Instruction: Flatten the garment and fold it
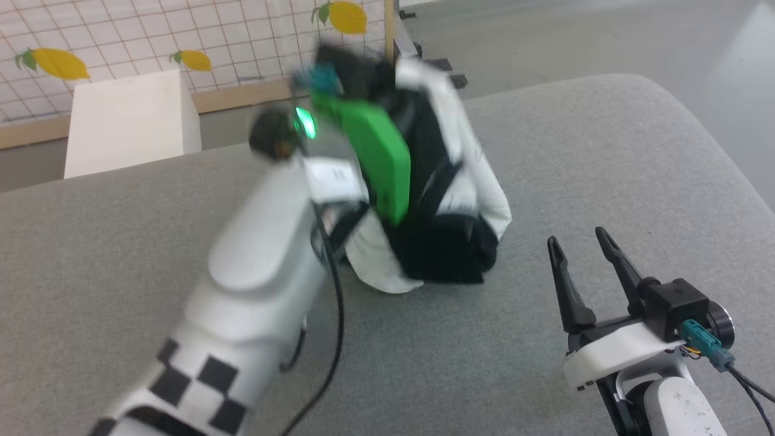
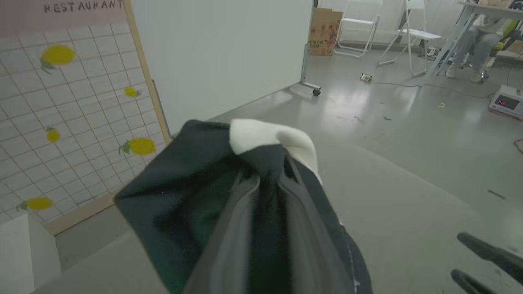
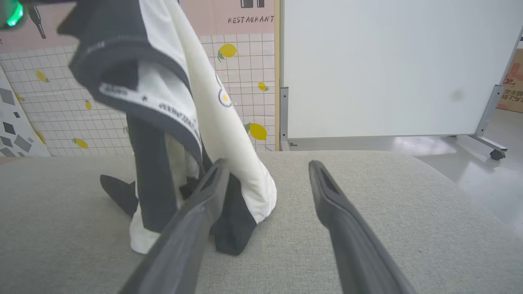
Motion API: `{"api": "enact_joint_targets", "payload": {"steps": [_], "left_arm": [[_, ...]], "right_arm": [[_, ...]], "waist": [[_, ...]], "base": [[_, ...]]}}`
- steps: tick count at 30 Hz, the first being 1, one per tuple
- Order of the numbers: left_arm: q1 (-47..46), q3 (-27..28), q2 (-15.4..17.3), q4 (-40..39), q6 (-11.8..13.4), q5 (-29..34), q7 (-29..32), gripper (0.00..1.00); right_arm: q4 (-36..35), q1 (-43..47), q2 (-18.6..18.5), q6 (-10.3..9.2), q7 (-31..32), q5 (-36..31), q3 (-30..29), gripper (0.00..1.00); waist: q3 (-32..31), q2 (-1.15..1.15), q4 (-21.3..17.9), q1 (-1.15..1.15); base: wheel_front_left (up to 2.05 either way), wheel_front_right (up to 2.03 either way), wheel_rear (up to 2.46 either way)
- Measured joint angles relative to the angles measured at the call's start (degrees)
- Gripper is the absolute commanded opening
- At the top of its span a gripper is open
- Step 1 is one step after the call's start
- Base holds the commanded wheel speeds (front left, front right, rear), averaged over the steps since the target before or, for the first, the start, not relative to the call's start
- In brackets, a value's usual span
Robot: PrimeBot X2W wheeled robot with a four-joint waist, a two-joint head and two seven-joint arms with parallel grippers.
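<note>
ok so, status on the shirt job: my left gripper (image 2: 267, 173) is pinched nearly closed on a bunch of black fabric, with a bit of white poking out just past the fingertips. The garment (image 1: 442, 254) hangs down from that gripper in a crumpled column, and its bottom end sits in a heap on the grey padded table (image 1: 605, 151) below it. Not flat at all, sleeves and body are all tangled together

my right gripper (image 1: 578, 242) is spread as wide as it goes, nothing in it, well above the table. From its own camera the shirt's lower heap is just ahead, right at the tip of the finger on the left of that view. Can't tell if it's touching or only in front. Higher up from there I can see the lettered neck band (image 3: 175, 112) folded over, and a small round print (image 3: 224, 97) on the white part

I'd call this the early flattening step, the lift-and-open-out bit. Folding is nowhere near. Next move as I see it: the free gripper needs a second edge or corner, hem or shoulder, so the two can pull the thing apart and lay it down spread out. Tricky part is picking a single layer out of that bundle, and I can't tell which part of the shirt I've got pinched
</note>
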Motion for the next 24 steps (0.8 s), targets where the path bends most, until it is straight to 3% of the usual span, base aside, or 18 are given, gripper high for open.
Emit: {"api": "enact_joint_targets", "payload": {"steps": [8,11,12,13,16,24], "left_arm": [[11.9,-8.0,-0.3,11.4,0.2,0.1,9.8,0.00],[13.4,-9.3,-0.6,15.7,1.8,0.2,11.8,0.00],[13.3,-9.1,-0.7,16.0,2.4,0.2,11.8,0.74],[13.3,-8.7,-0.8,15.9,3.0,0.2,11.3,1.00],[13.4,-6.7,-1.0,14.9,4.8,-0.4,7.1,1.00],[14.3,1.4,1.8,3.2,10.1,-1.2,-15.6,1.00]], "right_arm": [[0.1,-0.3,0.0,0.00,0.0,0.6,0.9,1.00],[0.4,-0.5,0.0,0.00,-0.1,1.0,1.1,1.00],[0.5,-0.5,0.0,0.00,-0.1,1.0,1.1,1.00],[0.6,-0.5,0.0,0.00,-0.1,1.0,1.0,1.00],[0.6,-0.5,0.0,0.00,-0.1,1.0,0.4,1.00],[0.5,-0.5,0.0,0.00,-0.1,1.0,-0.9,1.00]], "waist": [[2.3,0.00,-1.7,0.00],[3.3,0.00,-2.3,0.00],[3.4,0.00,-2.4,0.00],[3.5,0.00,-2.3,0.00],[3.4,0.00,-1.8,0.00],[2.4,0.00,0.5,0.00]], "base": [[0.00,0.00,0.00],[0.00,0.00,0.00],[0.00,0.00,0.00],[0.00,0.00,0.00],[0.00,0.00,0.00],[0.00,0.00,0.00]]}}
